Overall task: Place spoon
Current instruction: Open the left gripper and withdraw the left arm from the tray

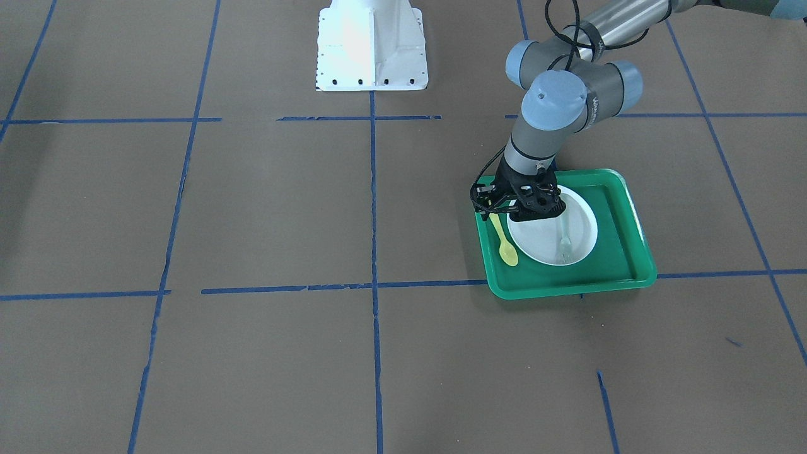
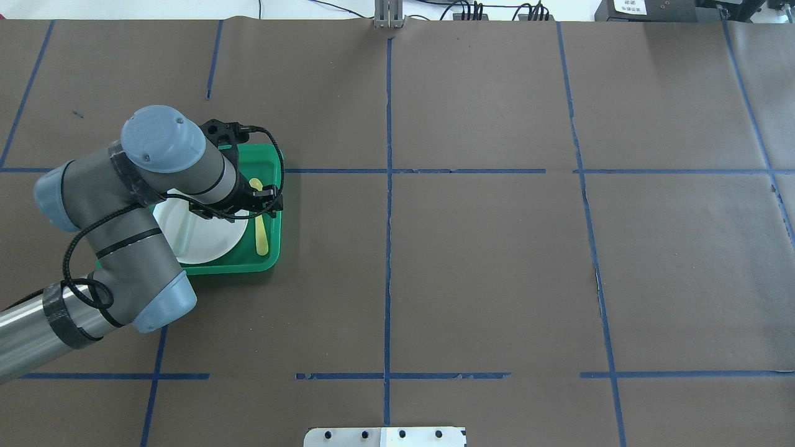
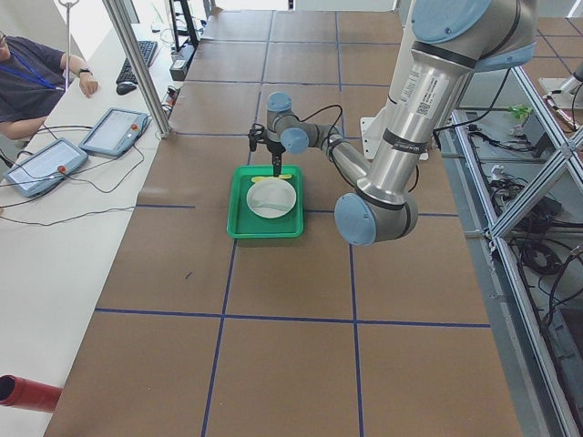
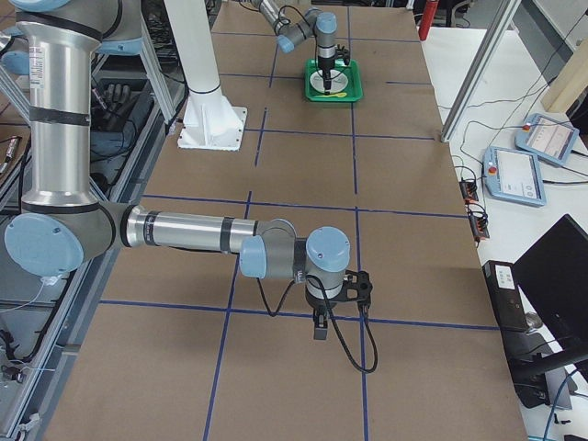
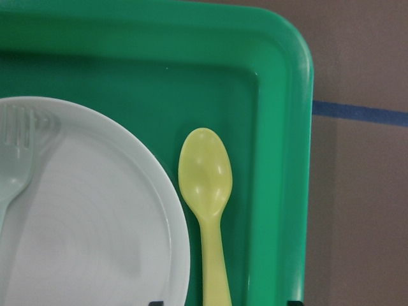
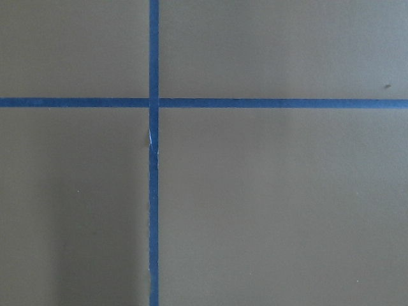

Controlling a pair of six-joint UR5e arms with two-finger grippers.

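Observation:
The yellow spoon [image 1: 506,246] lies flat in the green tray [image 1: 618,252], beside the white plate [image 1: 542,243], with its bowl towards the tray's far end [image 5: 205,175]. My left gripper [image 1: 499,214] hangs just above the spoon's handle, open, with nothing held; in the left wrist view only its two tips show at the bottom edge, wide apart either side of the handle. From overhead the spoon [image 2: 261,233] shows at the tray's right side. My right gripper [image 4: 319,333] shows only in the exterior right view, low over bare table; I cannot tell whether it is open.
A pale grey-green fork [image 1: 564,243] lies on the plate. The tray sits on brown table paper crossed by blue tape lines [image 2: 389,248]. The robot's white base [image 1: 371,50] stands at the table's edge. An operator [image 3: 36,77] sits at the side desk.

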